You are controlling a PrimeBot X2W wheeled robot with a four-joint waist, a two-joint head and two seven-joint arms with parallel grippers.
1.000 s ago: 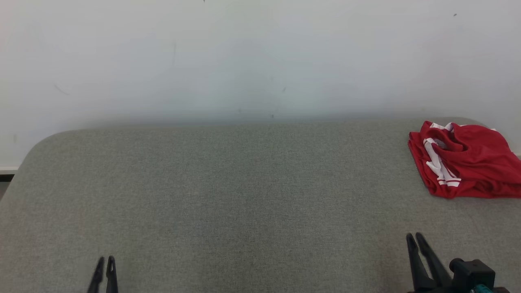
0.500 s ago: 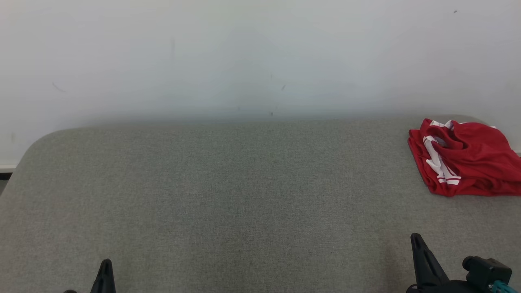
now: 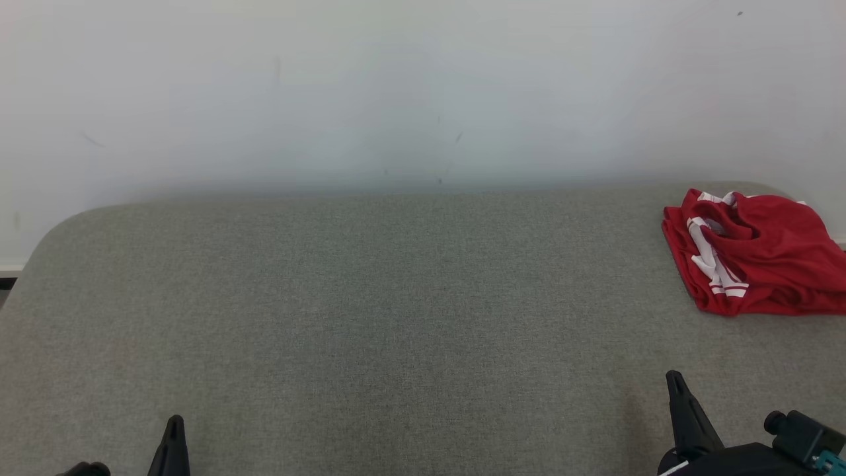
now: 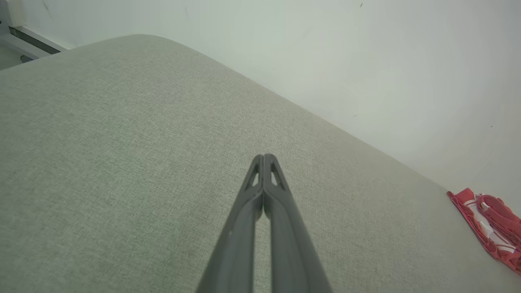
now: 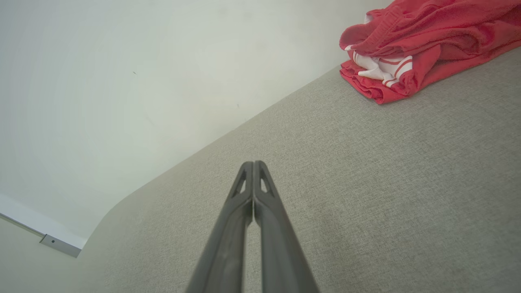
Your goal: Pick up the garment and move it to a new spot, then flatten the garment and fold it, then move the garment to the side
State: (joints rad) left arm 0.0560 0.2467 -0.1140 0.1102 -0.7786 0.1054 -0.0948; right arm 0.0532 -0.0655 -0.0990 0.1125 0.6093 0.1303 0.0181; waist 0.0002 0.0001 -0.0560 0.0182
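Grey table point(image 3: 396, 297) bears red garment point(image 3: 753, 251) far right; left pincer point(image 3: 175, 420) and right pincer point(image 3: 673, 375) point forward, both pressed together, empty.

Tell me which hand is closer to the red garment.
The right hand: the garment lies on its side; the left hand sits far across the table.

Soft red cloth garment point(image 3: 760, 258), matt grey woven-fabric table point(image 3: 370, 317), smooth white wall point(image 3: 396, 86)
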